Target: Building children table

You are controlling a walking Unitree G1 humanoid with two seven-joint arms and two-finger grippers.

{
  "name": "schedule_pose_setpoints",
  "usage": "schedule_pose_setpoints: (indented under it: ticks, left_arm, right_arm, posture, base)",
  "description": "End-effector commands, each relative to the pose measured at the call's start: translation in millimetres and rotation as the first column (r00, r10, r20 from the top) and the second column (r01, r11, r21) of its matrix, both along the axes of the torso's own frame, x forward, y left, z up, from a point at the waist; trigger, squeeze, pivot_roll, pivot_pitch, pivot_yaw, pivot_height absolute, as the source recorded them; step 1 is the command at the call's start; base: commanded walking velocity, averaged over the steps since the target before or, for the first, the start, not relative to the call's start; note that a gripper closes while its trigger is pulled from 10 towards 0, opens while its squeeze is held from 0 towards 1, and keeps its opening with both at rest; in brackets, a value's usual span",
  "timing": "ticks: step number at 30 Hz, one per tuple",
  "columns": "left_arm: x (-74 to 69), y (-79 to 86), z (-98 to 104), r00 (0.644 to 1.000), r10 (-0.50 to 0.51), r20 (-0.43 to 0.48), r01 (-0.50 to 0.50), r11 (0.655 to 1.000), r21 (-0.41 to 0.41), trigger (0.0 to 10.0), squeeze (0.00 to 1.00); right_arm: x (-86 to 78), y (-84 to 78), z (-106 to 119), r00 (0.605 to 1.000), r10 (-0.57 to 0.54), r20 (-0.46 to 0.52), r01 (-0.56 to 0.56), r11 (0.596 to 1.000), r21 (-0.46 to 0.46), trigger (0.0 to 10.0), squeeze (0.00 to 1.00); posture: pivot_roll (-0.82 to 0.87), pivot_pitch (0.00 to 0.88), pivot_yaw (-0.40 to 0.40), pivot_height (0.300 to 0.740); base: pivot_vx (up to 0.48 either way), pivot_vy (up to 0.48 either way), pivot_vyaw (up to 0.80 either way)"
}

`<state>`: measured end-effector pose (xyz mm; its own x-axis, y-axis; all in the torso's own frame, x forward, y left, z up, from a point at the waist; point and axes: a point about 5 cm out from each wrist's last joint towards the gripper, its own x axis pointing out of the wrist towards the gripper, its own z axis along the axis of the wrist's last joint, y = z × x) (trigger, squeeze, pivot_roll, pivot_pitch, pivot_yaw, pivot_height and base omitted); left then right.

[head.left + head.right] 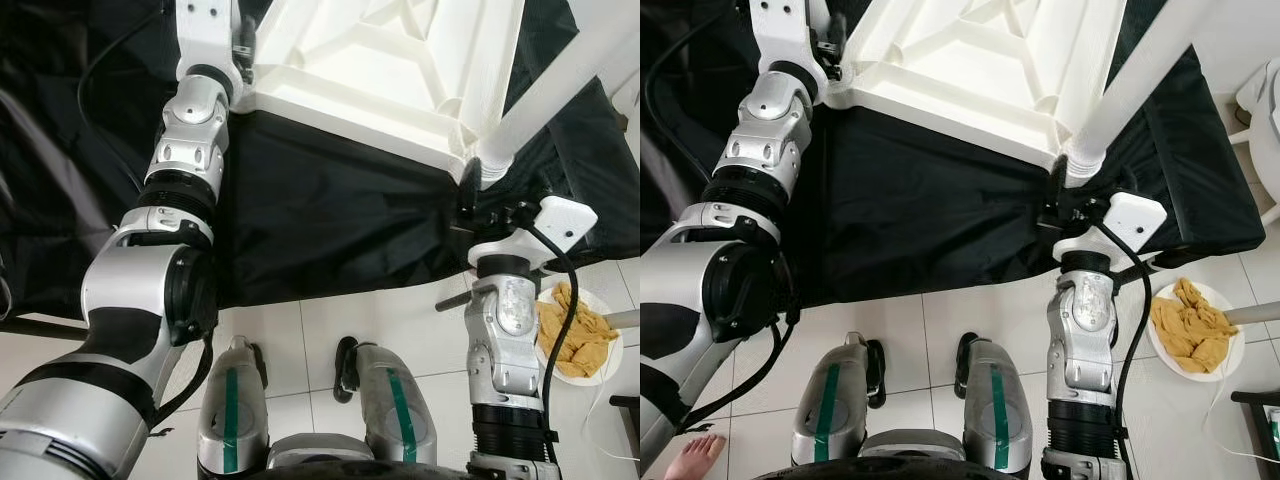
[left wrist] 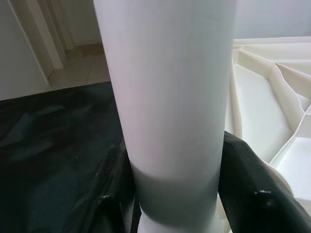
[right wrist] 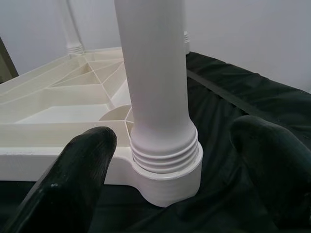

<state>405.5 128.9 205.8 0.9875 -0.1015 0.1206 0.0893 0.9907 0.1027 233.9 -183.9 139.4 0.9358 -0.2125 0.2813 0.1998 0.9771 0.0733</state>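
Both our grippers at the legs of the upturned white table

The tabletop [image 1: 400,70] lies upside down on a black cloth [image 1: 330,210] above the tiled floor [image 1: 380,320]. Our left gripper [image 2: 172,194] is closed tightly around one leg [image 2: 167,97], both fingers [image 2: 248,184] touching it. Our right gripper [image 3: 180,160] stands wide open around the near leg [image 3: 155,73] at its threaded socket [image 3: 167,170], not touching. A crumpled yellow cloth on a round white base sits on the floor at our right.

one white tabletop [image 1: 400,70], four legs [image 3: 155,73], one yellow cloth
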Motion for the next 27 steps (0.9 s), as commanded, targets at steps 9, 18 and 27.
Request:
schedule_pose_setpoints:
  ticks: [9, 18, 27]
  left_arm:
    - [-9.9, 0.7, 3, 0.996, -0.050, 0.073, 0.046, 0.998, 0.047, 10.0, 0.00]
    - [-36.0, 17.9, 0, 0.993, -0.052, 0.108, 0.045, 0.997, 0.057, 10.0, 0.00]
    - [-60.7, 24.3, -9, 0.995, -0.049, 0.087, 0.043, 0.997, 0.071, 10.0, 0.00]
  right_arm:
    - [-0.1, 2.0, -1, 1.000, 0.014, -0.013, -0.014, 1.000, 0.006, 10.0, 0.00]
    - [4.1, 3.4, -1, 0.999, 0.032, -0.015, -0.032, 0.999, 0.004, 10.0, 0.00]
    - [9.4, 1.8, 1, 0.999, 0.052, -0.013, -0.052, 0.999, -0.007, 10.0, 0.00]
  posture:
    - [-0.03, 0.141, 0.013, 0.740]
    - [0.00, 0.139, -0.003, 0.740]
    - [0.02, 0.142, -0.022, 0.740]
  base:
    - [0.000, 0.000, 0.00]
    - [0.000, 0.000, 0.00]
    - [0.000, 0.000, 0.00]
